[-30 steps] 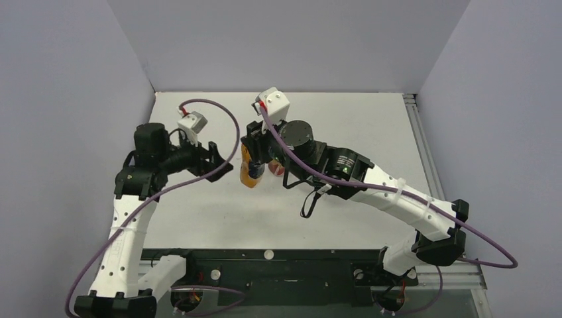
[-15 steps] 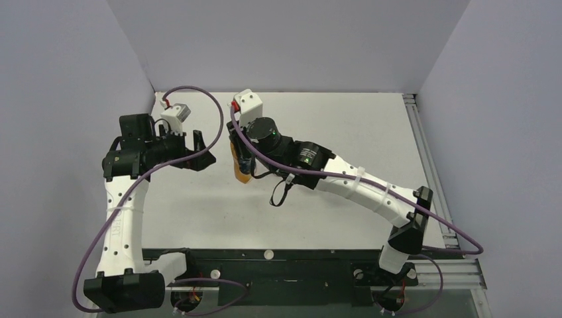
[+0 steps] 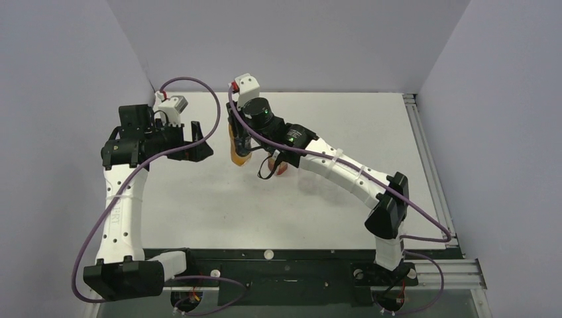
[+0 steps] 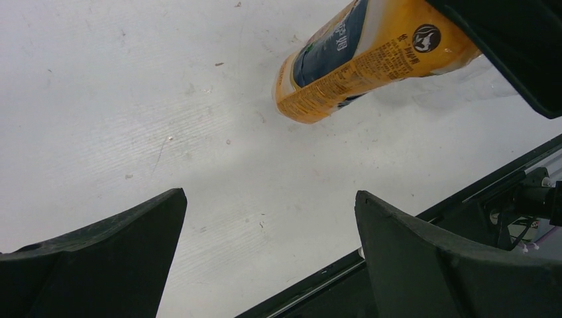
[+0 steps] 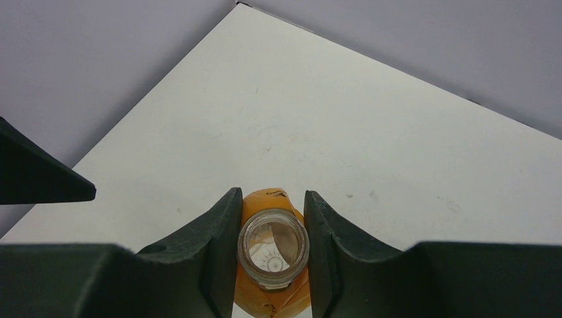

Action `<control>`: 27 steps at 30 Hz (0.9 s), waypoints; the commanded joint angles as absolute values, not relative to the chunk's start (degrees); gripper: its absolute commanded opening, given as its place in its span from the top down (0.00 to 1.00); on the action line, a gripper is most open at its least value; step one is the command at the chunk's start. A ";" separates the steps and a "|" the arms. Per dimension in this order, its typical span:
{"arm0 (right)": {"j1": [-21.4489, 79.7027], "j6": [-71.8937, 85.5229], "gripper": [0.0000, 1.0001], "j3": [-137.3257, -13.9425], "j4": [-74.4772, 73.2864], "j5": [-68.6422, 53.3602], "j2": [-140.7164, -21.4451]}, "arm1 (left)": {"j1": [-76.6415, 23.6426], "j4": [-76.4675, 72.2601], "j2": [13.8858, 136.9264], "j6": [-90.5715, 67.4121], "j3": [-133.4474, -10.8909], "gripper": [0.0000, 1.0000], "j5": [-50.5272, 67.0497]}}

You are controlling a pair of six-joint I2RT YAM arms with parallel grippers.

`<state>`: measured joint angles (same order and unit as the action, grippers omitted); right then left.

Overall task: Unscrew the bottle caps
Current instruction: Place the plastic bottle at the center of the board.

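Observation:
My right gripper (image 3: pixel 240 134) is shut on the open neck of the orange bottle (image 3: pixel 238 151), which hangs from it with its base well above the table. In the right wrist view the fingers (image 5: pixel 219 245) clamp the capless mouth of the bottle (image 5: pixel 273 246). My left gripper (image 3: pixel 199 141) is open and empty, just left of the bottle and apart from it. In the left wrist view (image 4: pixel 270 194) the orange bottle with its dark label (image 4: pixel 371 59) is tilted ahead of it. The reddish-brown bottle (image 3: pixel 282 167) peeks out under my right arm. No cap shows, and I cannot make out the clear bottle.
Grey walls close in the white table (image 3: pixel 344 132) at the back and left. The black base rail (image 3: pixel 278 262) runs along the near edge and shows in the left wrist view (image 4: pixel 477 199). The right arm's black cable (image 3: pixel 265 173) hangs by the reddish-brown bottle.
My right gripper has carried the orange bottle left and toward the back wall. My left gripper has drawn back left and stayed open.

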<state>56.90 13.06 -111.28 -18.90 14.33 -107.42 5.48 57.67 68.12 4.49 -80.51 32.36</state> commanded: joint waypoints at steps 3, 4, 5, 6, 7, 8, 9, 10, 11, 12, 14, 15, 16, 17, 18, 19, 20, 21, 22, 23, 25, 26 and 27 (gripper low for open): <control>55.93 13.47 1.00 -113.18 -13.93 12.49 -109.97 | 6.02 56.47 67.93 3.05 -84.22 0.03 29.53; 55.87 13.45 1.00 -112.89 -13.56 12.44 -110.44 | 6.14 56.45 68.05 2.98 -84.25 0.03 29.36; 55.72 13.41 1.00 -112.83 -12.97 12.36 -111.00 | 6.23 56.43 68.08 2.98 -84.28 0.03 29.11; 55.63 13.37 1.00 -112.82 -12.77 12.38 -111.22 | 6.39 56.43 68.28 2.92 -84.24 0.03 29.03; 55.57 13.37 1.00 -112.93 -12.51 12.39 -111.85 | 6.45 56.43 68.37 2.91 -84.21 0.04 29.05; 55.56 13.32 1.00 -113.18 -12.27 12.43 -112.13 | 6.56 56.38 68.55 2.86 -84.16 0.04 28.95; 55.48 13.34 1.00 -113.28 -12.15 12.47 -112.74 | 6.66 56.31 68.64 2.88 -84.12 0.04 28.98; 55.43 13.35 1.00 -113.42 -11.81 12.52 -113.01 | 6.79 56.23 68.71 2.79 -84.16 0.04 28.93; 55.45 13.36 1.00 -113.44 -11.57 12.73 -113.49 | 6.91 56.14 68.76 2.71 -84.22 0.04 28.97; 55.46 13.47 1.00 -113.53 -11.07 12.78 -113.70 | 7.07 56.15 68.87 2.63 -84.45 0.04 28.99; 55.39 13.71 1.00 -113.55 -10.34 13.13 -114.32 | 7.29 56.16 69.04 2.44 -84.72 0.04 29.01; 55.44 13.80 1.00 -113.55 -10.09 13.43 -114.73 | 7.29 56.21 69.18 2.32 -84.81 0.03 29.01; 55.43 14.00 1.00 -113.55 -9.55 13.82 -114.98 | 7.38 56.26 69.26 2.18 -84.88 0.03 29.05; 55.45 14.07 1.00 -113.55 -9.26 14.03 -115.49 | 7.38 56.34 69.44 2.15 -84.89 0.03 29.11; 55.43 14.24 1.00 -113.38 -8.69 14.38 -115.67 | 7.47 56.47 69.52 2.14 -84.83 0.03 29.01; 55.40 14.28 1.00 -113.33 -8.30 14.62 -116.19 | 7.62 56.49 69.59 2.17 -84.82 0.04 28.92; 55.42 14.29 1.00 -113.41 -8.18 14.99 -116.41 | 7.77 56.53 69.64 2.08 -84.77 0.04 29.00; 55.44 14.32 1.00 -113.44 -8.18 15.19 -116.75 | 8.16 56.52 69.57 2.09 -84.71 0.04 29.14; 55.45 14.32 1.00 -113.53 -8.13 15.73 -116.91 | 8.34 56.36 69.50 2.17 -84.39 0.04 29.54; 55.46 14.33 1.00 -113.50 -8.06 15.95 -117.14 | 8.41 56.22 69.28 2.14 -84.25 0.04 29.67; 55.41 14.18 1.00 -113.28 -7.84 16.59 -117.31 | 8.51 55.80 69.04 2.23 -83.80 0.03 29.70; 55.40 14.12 1.00 -113.11 -7.74 17.16 -117.39 | 8.52 55.78 69.11 2.26 -83.82 0.03 29.75; 55.39 13.99 1.00 -112.65 -7.38 17.41 -117.36 | 8.52 55.80 69.15 2.32 -83.95 0.03 29.65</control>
<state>55.81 13.93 -111.33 -11.53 14.66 -117.60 8.05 57.52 69.63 2.42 -81.80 29.10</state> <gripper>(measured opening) 0.315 0.968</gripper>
